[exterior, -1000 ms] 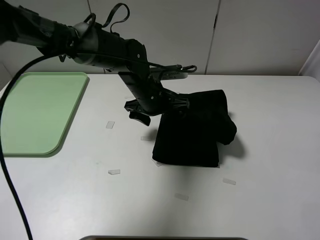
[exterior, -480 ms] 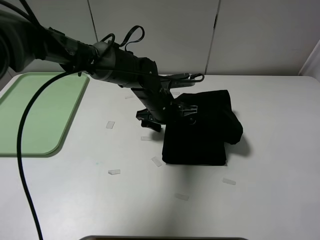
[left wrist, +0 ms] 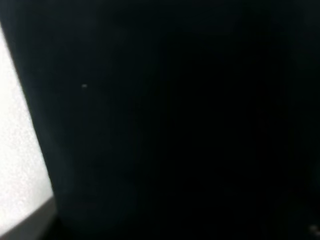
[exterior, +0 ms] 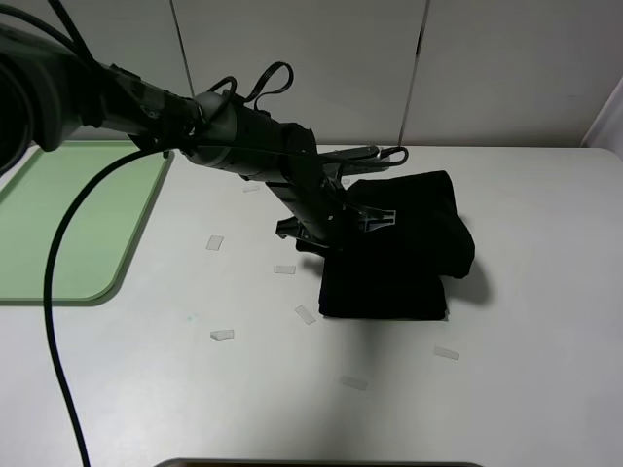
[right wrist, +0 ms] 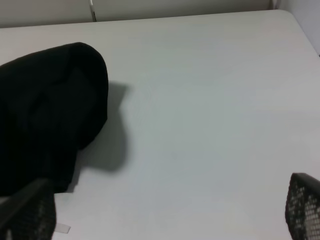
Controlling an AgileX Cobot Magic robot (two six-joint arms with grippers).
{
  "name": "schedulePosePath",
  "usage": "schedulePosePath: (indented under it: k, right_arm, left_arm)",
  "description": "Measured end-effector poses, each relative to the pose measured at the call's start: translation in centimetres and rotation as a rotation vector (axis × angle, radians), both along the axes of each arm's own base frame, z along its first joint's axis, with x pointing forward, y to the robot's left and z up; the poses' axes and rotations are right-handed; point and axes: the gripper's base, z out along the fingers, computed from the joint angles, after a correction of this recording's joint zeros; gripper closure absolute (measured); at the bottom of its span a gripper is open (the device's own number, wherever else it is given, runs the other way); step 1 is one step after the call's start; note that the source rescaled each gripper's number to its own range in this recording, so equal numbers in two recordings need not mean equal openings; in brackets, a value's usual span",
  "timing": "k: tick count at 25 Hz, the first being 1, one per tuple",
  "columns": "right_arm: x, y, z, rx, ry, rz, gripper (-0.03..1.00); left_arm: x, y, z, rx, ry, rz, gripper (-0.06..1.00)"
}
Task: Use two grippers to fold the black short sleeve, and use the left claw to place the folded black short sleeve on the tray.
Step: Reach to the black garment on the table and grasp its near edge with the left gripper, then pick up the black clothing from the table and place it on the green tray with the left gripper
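The black short sleeve (exterior: 399, 258) lies folded in a thick bundle right of the table's middle. My left arm reaches across from the left, and my left gripper (exterior: 368, 219) sits on the bundle's near-left top, closing on the cloth. The left wrist view is filled with the black fabric (left wrist: 175, 120), so the jaws are hidden there. The green tray (exterior: 68, 219) lies far left and holds nothing. My right gripper (right wrist: 165, 210) is open and empty, off to the right of the shirt (right wrist: 47, 115); it does not show in the high view.
Several small bits of clear tape (exterior: 222, 335) are scattered on the white table (exterior: 526, 321) around the shirt. A black cable (exterior: 54, 292) hangs from the left arm over the table's left side. A white wall stands behind the table.
My left gripper has moved right, and the shirt has shifted right with it. The bundle's raised right edge stands about as high as before.
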Motion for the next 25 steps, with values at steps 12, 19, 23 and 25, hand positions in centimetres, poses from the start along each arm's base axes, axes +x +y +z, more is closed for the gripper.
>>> schedulePosePath:
  k: [12, 19, 23, 25]
  right_arm:
    - [0.0, 0.0, 0.0, 0.000, 0.000, 0.000, -0.03]
    - [0.0, 0.0, 0.0, 0.000, 0.000, 0.000, -0.03]
    - [0.0, 0.0, 0.0, 0.000, 0.000, 0.000, -0.03]
    - [0.0, 0.0, 0.0, 0.000, 0.000, 0.000, -0.03]
  left_arm:
    - [0.0, 0.0, 0.0, 0.000, 0.000, 0.000, 0.69]
    - [0.1, 0.2, 0.0, 0.004, 0.011, 0.002, 0.80]
    - [0.4, 1.0, 0.5, 0.022, 0.040, 0.001, 0.80]
    - [0.7, 1.9, 1.1, 0.051, 0.061, -0.011, 0.80]
